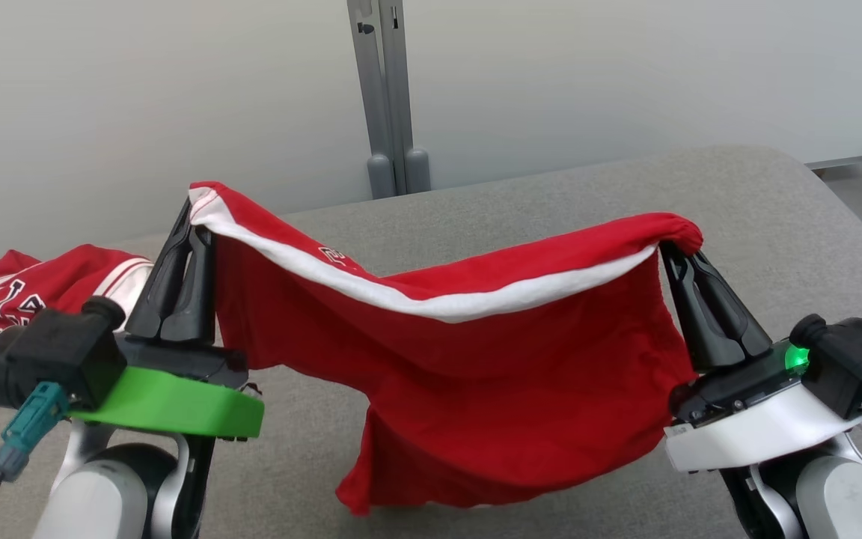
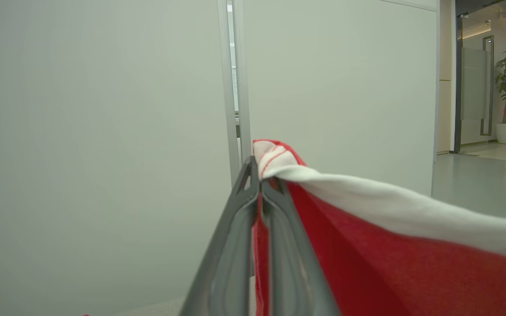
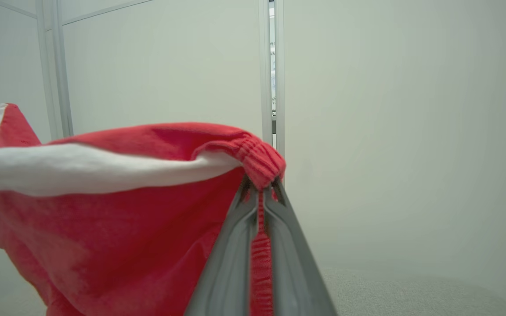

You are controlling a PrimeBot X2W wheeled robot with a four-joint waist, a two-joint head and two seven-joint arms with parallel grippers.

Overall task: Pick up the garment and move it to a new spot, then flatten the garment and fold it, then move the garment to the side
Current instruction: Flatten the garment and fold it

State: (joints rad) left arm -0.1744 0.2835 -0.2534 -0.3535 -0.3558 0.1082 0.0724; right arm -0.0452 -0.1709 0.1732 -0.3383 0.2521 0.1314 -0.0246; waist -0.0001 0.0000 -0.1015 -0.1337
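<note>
The left gripper (image 1: 195, 221), at nine o'clock, is clamped on the white-trimmed corner of the red shorts (image 1: 476, 359). The right gripper (image 1: 676, 254), at three, pinches the elastic corner. The shorts hang between them above the grey table (image 1: 775, 217). This looks like the moving step; next comes lowering and spreading them flat.

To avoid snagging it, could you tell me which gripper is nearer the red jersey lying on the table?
Left. The left gripper, shut on the raised red garment, stands just right of the jersey; the right gripper holds the garment's far end.
</note>
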